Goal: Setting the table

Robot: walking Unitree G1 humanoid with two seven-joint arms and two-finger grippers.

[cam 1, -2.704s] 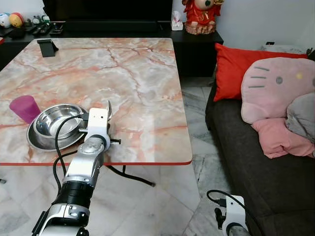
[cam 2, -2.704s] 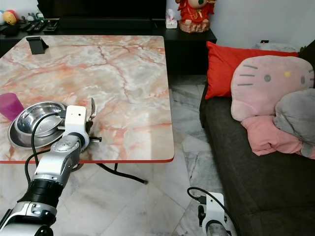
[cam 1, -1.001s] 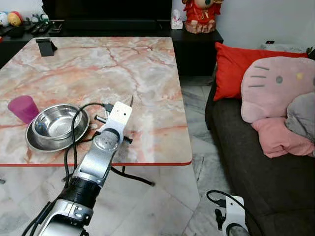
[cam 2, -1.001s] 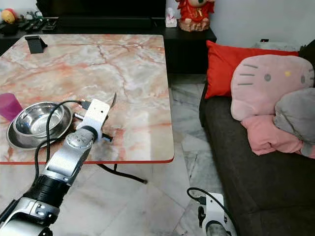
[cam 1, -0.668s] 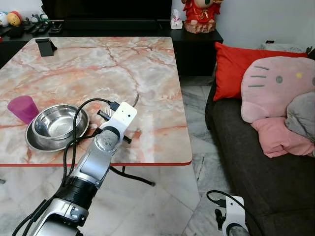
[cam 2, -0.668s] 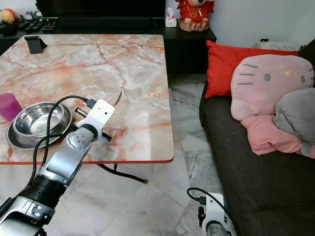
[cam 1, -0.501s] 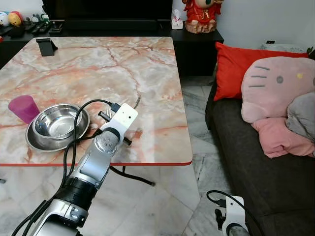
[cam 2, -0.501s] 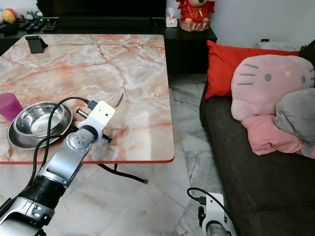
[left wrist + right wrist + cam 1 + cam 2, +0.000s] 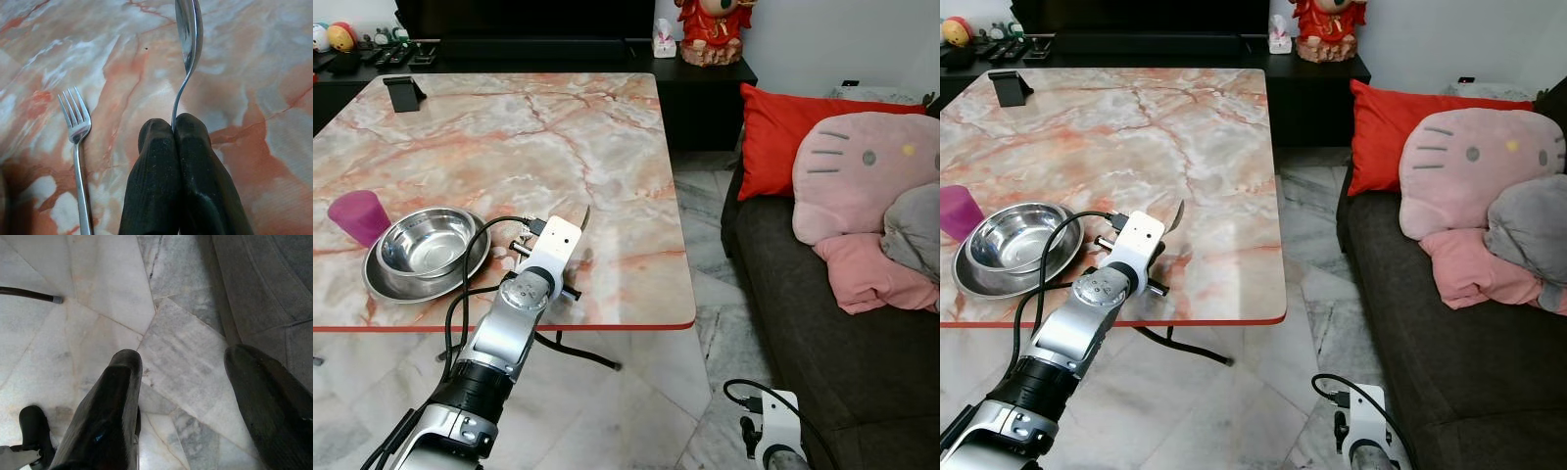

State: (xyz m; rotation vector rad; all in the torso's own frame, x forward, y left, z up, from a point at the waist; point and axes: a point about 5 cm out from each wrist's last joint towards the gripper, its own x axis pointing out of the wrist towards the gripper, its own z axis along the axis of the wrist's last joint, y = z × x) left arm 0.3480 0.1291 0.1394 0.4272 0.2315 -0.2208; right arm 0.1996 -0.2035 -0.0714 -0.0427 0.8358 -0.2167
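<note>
Spoon [image 9: 189, 29] pinched by handle in my left claw [image 9: 175, 128], bowl end fwd, so I can lay it beside fork [image 9: 77, 147] on counter [image 9: 607, 127]; right claw [image 9: 195, 382] idle, released.

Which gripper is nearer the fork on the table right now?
Left. The left gripper, pinching a spoon, hangs just beside the fork; the right gripper hangs low over the floor.

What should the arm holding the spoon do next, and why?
Probably lower the spoon flat onto the marble table beside the fork. The left gripper pinches its handle above the tabletop, right of the stacked steel bowls.
</note>
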